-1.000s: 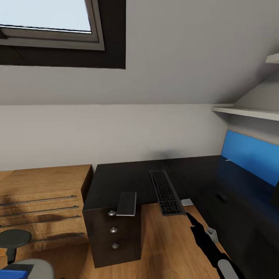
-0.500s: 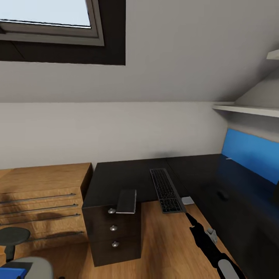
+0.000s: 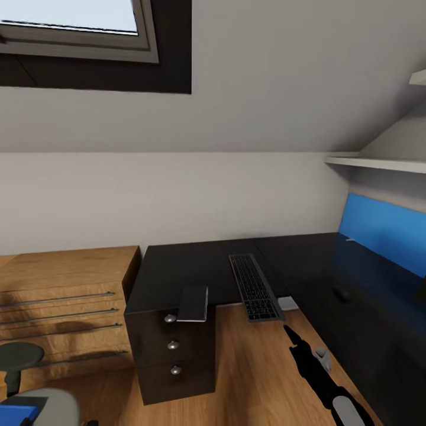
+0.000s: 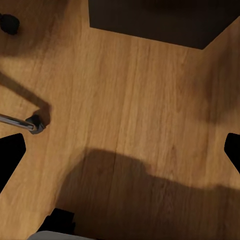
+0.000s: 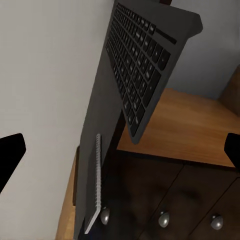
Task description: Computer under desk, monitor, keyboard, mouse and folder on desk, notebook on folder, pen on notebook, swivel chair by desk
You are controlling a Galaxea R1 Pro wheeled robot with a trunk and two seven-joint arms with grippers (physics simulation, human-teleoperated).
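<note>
Black desk [image 3: 189, 269] centre frame, keyboard [image 3: 254, 287] on it overhanging the front edge, mouse [image 3: 341, 293] at right, swivel chair [image 3: 41, 405] with blue folder [image 3: 16, 409] lower left, right gripper [image 3: 291, 335] fingers apart below keyboard, left gripper [image 4: 120, 150] fingers apart over floor [image 4: 130, 100].

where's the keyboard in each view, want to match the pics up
Head view: the keyboard lies lengthwise on the desk, its near end jutting over the front edge.
Right wrist view: the keyboard runs across the upper middle, overhanging the desk edge.
Left wrist view: wood floor, no keyboard.
Shared landmark: the silver drawer knobs in the head and right wrist views.
</note>
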